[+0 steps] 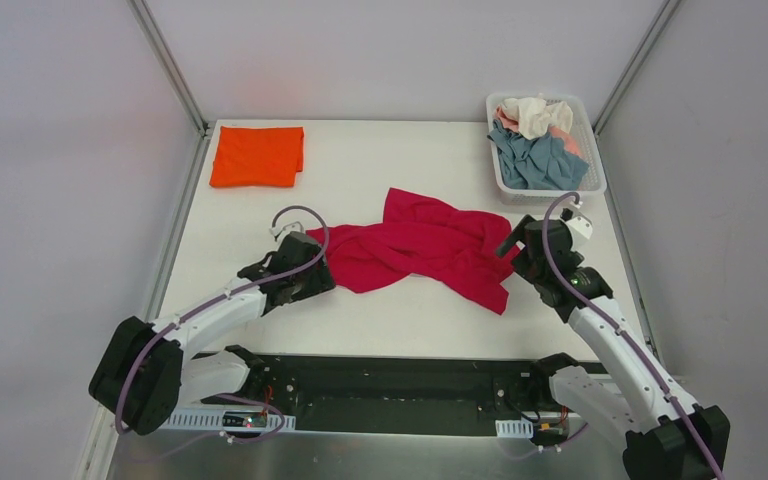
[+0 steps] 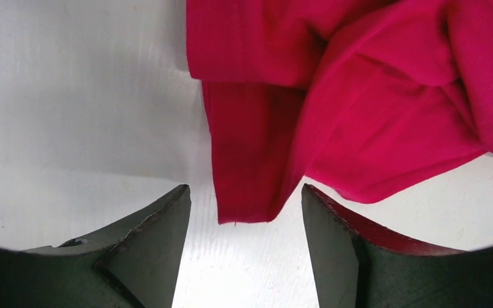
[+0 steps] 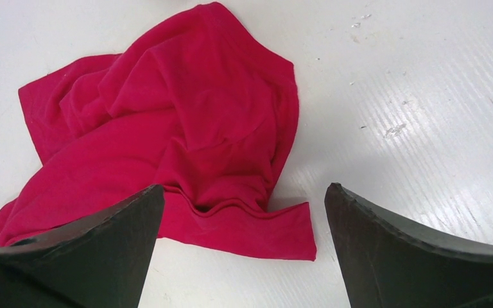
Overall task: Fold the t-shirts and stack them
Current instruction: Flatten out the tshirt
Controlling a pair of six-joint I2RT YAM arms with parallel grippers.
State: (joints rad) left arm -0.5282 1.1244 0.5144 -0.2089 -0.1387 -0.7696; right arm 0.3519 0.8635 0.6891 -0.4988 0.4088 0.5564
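A crimson red t-shirt [image 1: 422,247] lies crumpled in the middle of the white table. My left gripper [image 1: 312,268] is open at its left end; in the left wrist view a hanging cloth corner [image 2: 247,192] sits just ahead of my gripper [image 2: 246,218], apart from the fingers. My right gripper [image 1: 508,244] is open at the shirt's right edge; in the right wrist view the shirt's hem [image 3: 257,228] lies between the spread fingers of my gripper [image 3: 244,218], untouched. An orange t-shirt [image 1: 257,155] lies folded at the far left.
A white slatted basket [image 1: 592,165] at the far right corner holds grey-blue [image 1: 536,160], cream [image 1: 538,113] and pale pink [image 1: 571,144] shirts. Grey walls enclose the table. A dark gap runs along the near edge between the arm bases.
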